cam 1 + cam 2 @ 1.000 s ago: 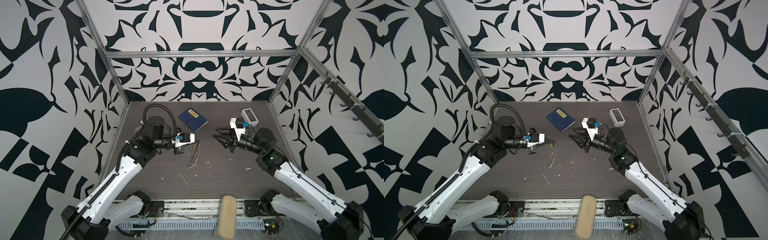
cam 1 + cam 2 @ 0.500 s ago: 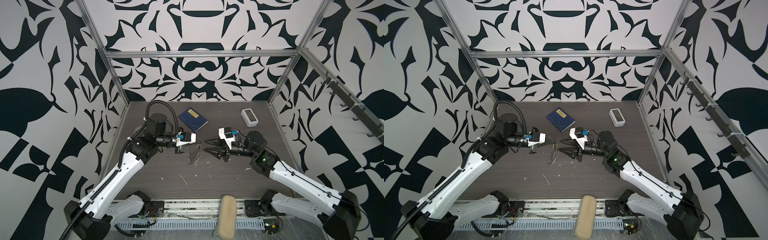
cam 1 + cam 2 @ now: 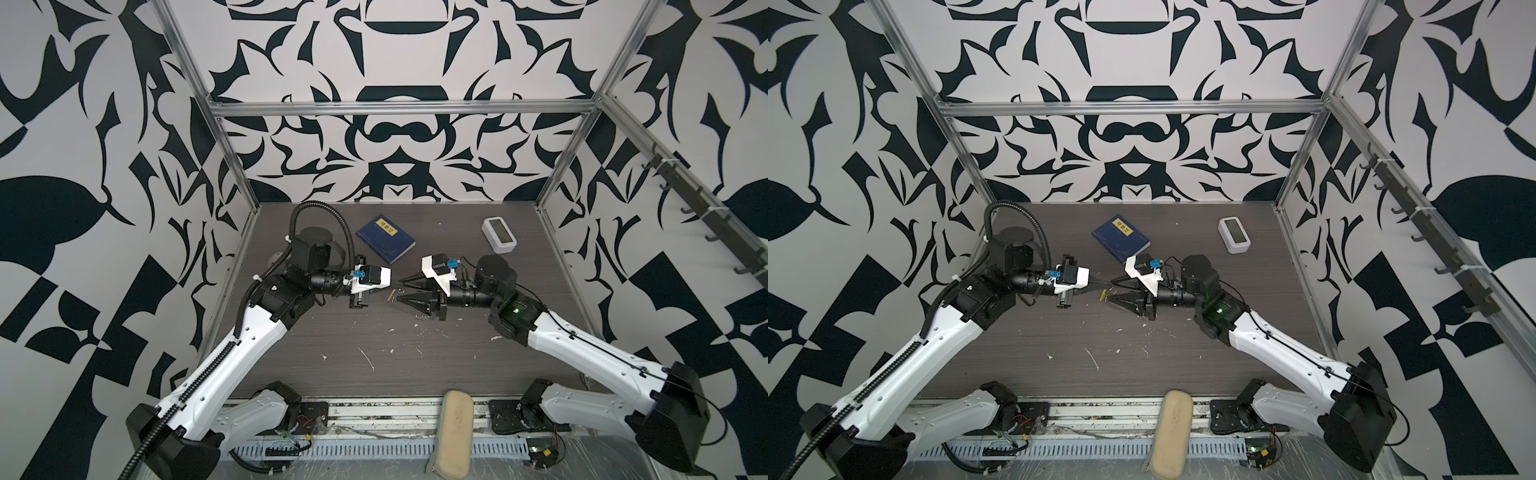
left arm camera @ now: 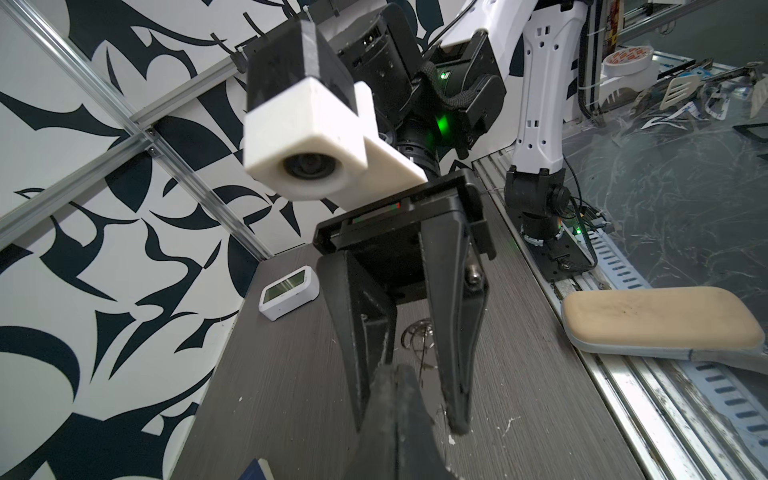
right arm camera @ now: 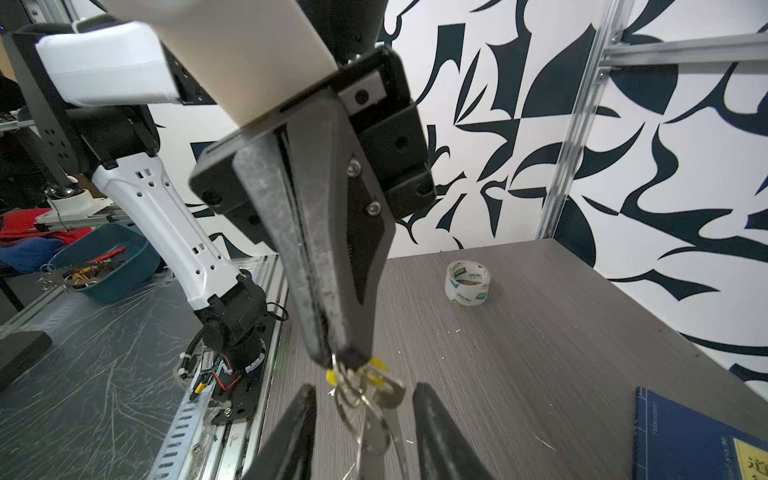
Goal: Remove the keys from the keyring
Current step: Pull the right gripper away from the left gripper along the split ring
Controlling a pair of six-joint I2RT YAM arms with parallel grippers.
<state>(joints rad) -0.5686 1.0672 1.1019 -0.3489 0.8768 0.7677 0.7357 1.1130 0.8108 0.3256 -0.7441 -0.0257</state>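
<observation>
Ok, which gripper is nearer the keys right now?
Left. The left gripper is shut on the keys, pinching their rings at its tip; the right gripper has open jaws flanking them without touching.

The keys [image 5: 375, 369] are a small yellow plastic tag with flat silver metal beside it, bunched right under the closed tips of the left gripper [image 5: 337, 358]. The keyring [image 5: 361, 405] is a cluster of thin silver wire loops, pinched at its top by those tips and hanging from them together with the tag. The whole bunch sits between the two spread fingers of the right gripper [image 5: 363, 390], near both but gripped by neither.
</observation>
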